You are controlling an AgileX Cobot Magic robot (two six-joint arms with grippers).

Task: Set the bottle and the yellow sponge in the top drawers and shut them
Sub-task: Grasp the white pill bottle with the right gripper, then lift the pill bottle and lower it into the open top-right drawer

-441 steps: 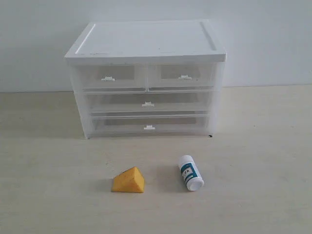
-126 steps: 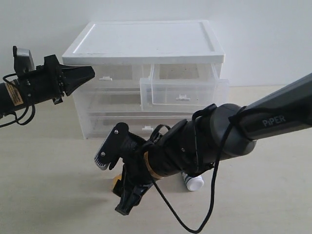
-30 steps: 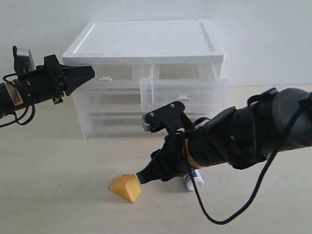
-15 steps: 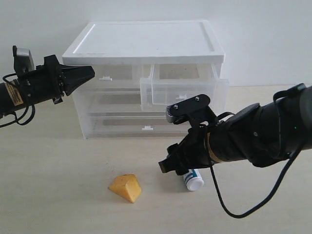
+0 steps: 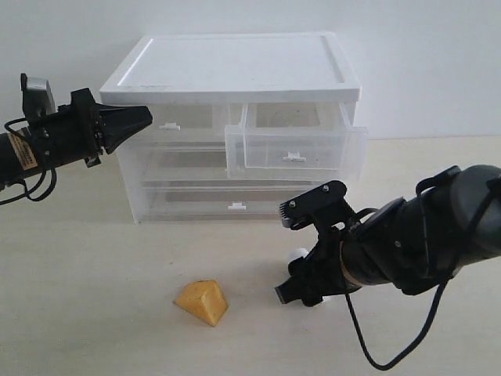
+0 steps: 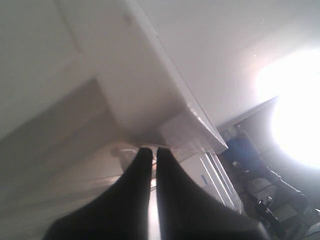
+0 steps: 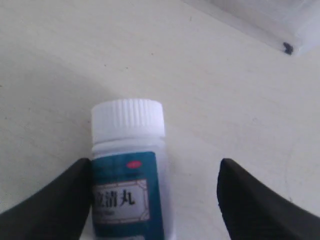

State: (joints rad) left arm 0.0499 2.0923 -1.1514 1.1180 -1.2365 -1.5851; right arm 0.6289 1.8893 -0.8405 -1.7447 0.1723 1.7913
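The bottle [image 7: 127, 170] lies on its side on the table between the fingers of my right gripper [image 7: 157, 200], which is open. One finger [image 7: 65, 200] is right against its teal label; the other stands well apart. In the exterior view the right arm covers most of the bottle [image 5: 299, 255]. The yellow sponge [image 5: 202, 302] lies free on the table, left of the right gripper [image 5: 307, 294]. The right top drawer [image 5: 296, 149] is pulled out. The left top drawer [image 5: 182, 119] is closed, and my left gripper [image 5: 147, 116] hovers shut just left of its handle [image 5: 169, 125].
The white drawer cabinet [image 5: 235, 66] stands at the back, with two closed full-width drawers [image 5: 235, 168] under the top ones. In the right wrist view the cabinet's lower corner [image 7: 280, 22] shows beyond the bottle's cap. The left wrist view shows the cabinet's top edge [image 6: 165, 80].
My right arm has swung right, away from the sponge, and come down over the bottle. The sponge, the drawers and the left arm have stayed still over the last second.
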